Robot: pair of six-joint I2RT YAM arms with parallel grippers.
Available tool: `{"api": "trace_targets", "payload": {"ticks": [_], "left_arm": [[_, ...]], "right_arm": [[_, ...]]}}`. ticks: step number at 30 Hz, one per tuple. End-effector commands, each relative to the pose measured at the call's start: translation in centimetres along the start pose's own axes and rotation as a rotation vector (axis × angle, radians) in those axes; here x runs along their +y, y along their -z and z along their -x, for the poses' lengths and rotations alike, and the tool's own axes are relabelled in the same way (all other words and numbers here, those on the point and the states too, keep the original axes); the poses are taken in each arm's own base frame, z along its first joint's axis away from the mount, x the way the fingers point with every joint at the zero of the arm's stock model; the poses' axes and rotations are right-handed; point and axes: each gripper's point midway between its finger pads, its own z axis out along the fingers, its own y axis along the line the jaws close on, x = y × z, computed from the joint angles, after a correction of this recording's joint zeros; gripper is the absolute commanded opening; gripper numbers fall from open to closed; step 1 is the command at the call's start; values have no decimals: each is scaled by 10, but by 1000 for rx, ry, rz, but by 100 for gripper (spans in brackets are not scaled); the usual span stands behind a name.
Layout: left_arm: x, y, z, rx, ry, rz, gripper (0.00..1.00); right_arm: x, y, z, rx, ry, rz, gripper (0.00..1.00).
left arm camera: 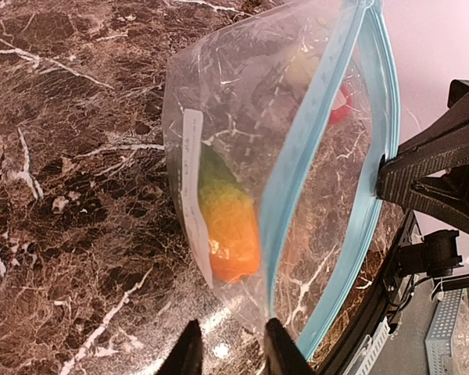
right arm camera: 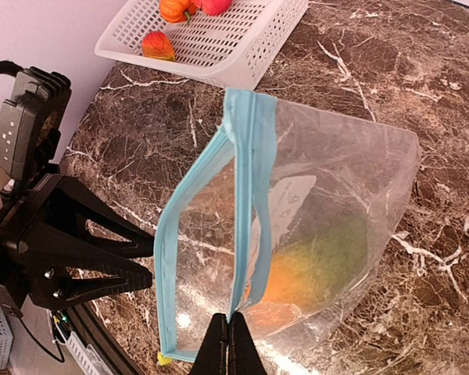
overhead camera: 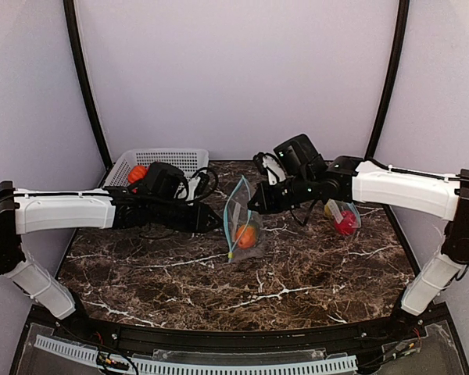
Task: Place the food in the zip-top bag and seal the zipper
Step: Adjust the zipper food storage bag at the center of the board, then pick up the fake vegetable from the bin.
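The zip-top bag point(overhead camera: 241, 221) stands upright on the marble table point(overhead camera: 297, 289) between the two grippers, its blue zipper rim spread open at the top. The right gripper point(right arm camera: 228, 344) has its fingers pressed fully together on one blue lip of the rim, so the bag hangs directly ahead of its fingertips in the right wrist view, with the orange-and-green fruit point(right arm camera: 313, 269) resting in the bottom of the bag, just beyond and slightly right of the pinch. The left gripper point(left arm camera: 228, 351) has its fingers a small gap apart, with the bag's lower edge point(left arm camera: 246, 308) right at the gap; whether the fingers actually grip the plastic cannot be told. From the left wrist the same fruit point(left arm camera: 227, 219) lies inside the bag straight ahead of the fingertips, close by. In the top view, a second clear bag point(overhead camera: 342, 217) holding red and yellow pieces sits on the table beside the right arm's forearm, behind the gripper. The white mesh basket point(overhead camera: 168, 160) lies beyond the left arm's wrist, with orange and red fruits point(right arm camera: 172, 9) in it, well away from both grippers.
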Motion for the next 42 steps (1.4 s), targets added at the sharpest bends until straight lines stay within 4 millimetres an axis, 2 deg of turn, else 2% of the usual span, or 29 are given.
{"api": "trace_targets", "payload": {"ticks": [1, 4, 7, 11, 15, 19, 20, 21, 22, 23, 24, 25, 26, 27, 28, 29, 30, 31, 32, 33, 34, 35, 36, 37, 38, 39, 40, 42], "left_arm": [[-3, 14, 4, -19, -19, 11, 32], [-3, 19, 8, -40, -21, 20, 55], [-5, 27, 13, -65, -31, 25, 70], [-6, 34, 15, -74, -47, 30, 80], [-3, 44, 20, -65, -70, 37, 87], [15, 62, 32, -67, -55, 47, 95], [27, 68, 35, -63, -36, 70, 95], [29, 72, 38, -61, -55, 71, 96], [42, 77, 39, -50, -41, 104, 96], [46, 82, 47, -61, -74, 129, 97], [62, 88, 48, -43, -58, 175, 97], [67, 95, 58, -60, -93, 202, 98], [83, 99, 60, -46, -77, 244, 99], [88, 106, 73, -64, -110, 270, 99], [108, 110, 75, -48, -91, 319, 99], [114, 118, 89, -67, -119, 356, 99], [136, 121, 92, -53, -97, 411, 99], [140, 127, 106, -69, -121, 432, 99], [161, 129, 110, -60, -99, 478, 98], [167, 134, 121, -76, -110, 497, 97], [187, 135, 125, -74, -86, 535, 96], [198, 142, 136, -94, -84, 561, 95], [213, 138, 138, -83, -76, 600, 94], [222, 143, 148, -97, -82, 626, 93], [237, 137, 149, -79, -79, 661, 93], [241, 140, 158, -88, -95, 677, 93], [259, 135, 156, -64, -84, 729, 93], [279, 134, 167, -46, -115, 784, 92]], "right_arm": [[2, -1, 3, -15, -9, 21, 0], [2, -2, 2, -14, -9, 22, 0], [2, -2, 3, -16, -9, 20, 0], [3, -2, 3, -17, -9, 22, 0], [3, -3, 3, -14, -7, 28, 0], [4, -3, 3, -16, -5, 30, 0], [4, -3, 3, -15, -6, 31, 0], [4, -3, 3, -16, -6, 33, 0], [4, -3, 3, -17, -5, 34, 0], [5, -2, 4, -18, -3, 35, 0], [5, -2, 4, -18, -3, 36, 0], [5, -2, 4, -20, -2, 38, 0], [6, -1, 5, -23, -1, 40, 0], [7, -1, 5, -24, 1, 43, 0], [8, -1, 6, -28, 1, 49, 0], [8, -1, 6, -29, 2, 53, 0], [9, -1, 6, -28, 2, 56, 0], [9, -2, 5, -29, 2, 61, 0], [9, -2, 5, -30, 1, 63, 0], [10, -3, 4, -28, 1, 67, 0], [10, -3, 4, -28, 0, 71, 0], [10, -3, 3, -28, -1, 76, 0], [11, -3, 4, -31, -3, 82, 0], [13, -3, 4, -32, -4, 91, 0], [14, -4, 3, -31, -7, 102, 0], [17, -4, 3, -31, -8, 116, 0], [19, -4, 3, -31, -10, 128, 0], [22, -4, 2, -30, -10, 148, 0]]}}
